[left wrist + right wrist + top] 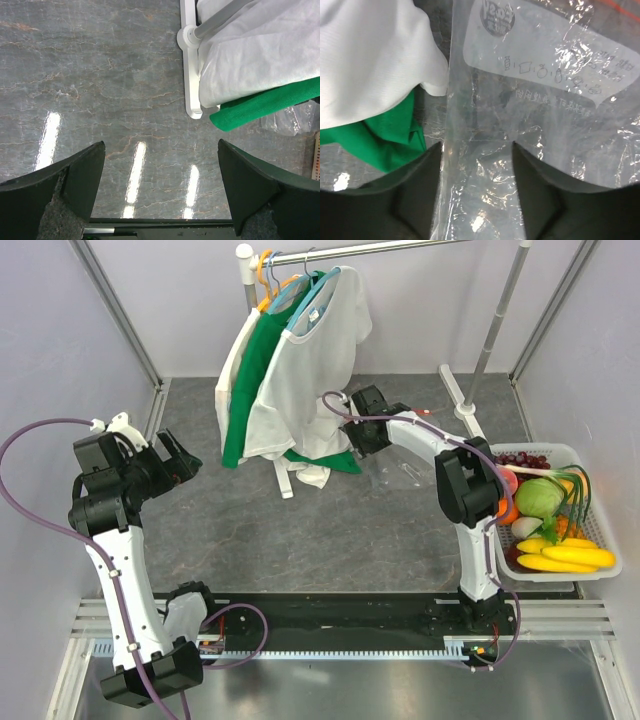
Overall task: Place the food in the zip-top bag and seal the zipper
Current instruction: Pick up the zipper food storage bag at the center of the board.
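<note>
The clear zip-top bag [402, 472] lies flat on the grey table just right of the hanging shirts. In the right wrist view the bag [540, 95] fills the middle and right of the frame, and a short stretch of its red zipper [626, 9] shows at the top right. My right gripper [477, 150] stands low over the bag's left edge, jaws apart with a fold of plastic between them, not pinched. The food [548, 525] sits in the white basket at the right: yellow bananas [566, 557], a green cabbage [540, 497], green onions [581, 492]. My left gripper [186, 456] hovers open at the far left, empty.
A clothes rack with white and green shirts [300, 370] stands at the middle back, its white foot [191, 75] on the table. The green shirt's hem [385, 142] touches the table right beside the bag. The white slatted basket [592, 456] stands by the right wall.
</note>
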Controlling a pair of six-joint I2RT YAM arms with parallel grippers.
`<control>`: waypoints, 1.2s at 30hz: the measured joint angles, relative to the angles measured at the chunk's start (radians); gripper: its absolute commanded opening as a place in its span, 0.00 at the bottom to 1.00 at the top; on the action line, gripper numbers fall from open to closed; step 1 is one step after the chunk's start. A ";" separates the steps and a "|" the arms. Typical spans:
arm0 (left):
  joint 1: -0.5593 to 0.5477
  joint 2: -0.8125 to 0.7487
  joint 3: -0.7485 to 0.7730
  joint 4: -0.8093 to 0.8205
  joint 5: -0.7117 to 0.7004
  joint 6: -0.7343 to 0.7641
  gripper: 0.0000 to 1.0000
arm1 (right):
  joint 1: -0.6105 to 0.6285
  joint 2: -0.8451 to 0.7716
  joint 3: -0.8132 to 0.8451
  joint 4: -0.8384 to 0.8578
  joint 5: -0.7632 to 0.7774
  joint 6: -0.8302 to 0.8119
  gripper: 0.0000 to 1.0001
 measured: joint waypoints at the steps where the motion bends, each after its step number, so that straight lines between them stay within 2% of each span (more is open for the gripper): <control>1: 0.000 0.000 0.000 0.000 0.000 0.000 1.00 | -0.002 0.006 0.000 -0.004 -0.001 -0.001 0.46; 2: 0.000 0.000 0.000 0.000 0.000 0.000 1.00 | -0.004 0.008 -0.001 -0.006 -0.003 -0.002 0.40; 3: 0.000 0.000 0.000 0.000 0.000 0.000 1.00 | -0.005 0.008 -0.006 -0.006 -0.005 -0.003 0.25; 4: 0.000 0.000 0.000 0.000 0.000 0.000 1.00 | -0.006 0.004 -0.013 -0.005 -0.006 -0.005 0.14; 5: 0.000 0.000 0.000 0.000 0.000 0.000 1.00 | -0.006 -0.002 -0.019 -0.005 -0.009 -0.014 0.05; 6: 0.000 0.000 0.000 0.000 0.001 0.000 1.00 | -0.006 -0.011 -0.037 0.001 -0.013 -0.016 0.00; 12: 0.000 -0.019 0.000 0.003 0.071 0.001 1.00 | -0.006 -0.198 -0.210 -0.011 -0.067 -0.066 0.00; 20: 0.001 -0.135 0.063 0.026 0.250 -0.008 1.00 | -0.005 -0.795 -0.496 0.065 -0.174 -0.165 0.00; 28: 0.001 -0.177 0.103 0.093 0.585 -0.072 0.97 | 0.036 -1.207 -0.677 0.132 -0.246 -0.316 0.00; 31: 0.001 -0.174 0.086 0.109 0.704 -0.078 1.00 | 0.061 -1.314 -0.735 0.134 -0.274 -0.401 0.00; 36: 0.001 -0.179 0.038 0.111 0.878 0.012 1.00 | 0.080 -1.475 -0.803 0.115 -0.399 -0.588 0.00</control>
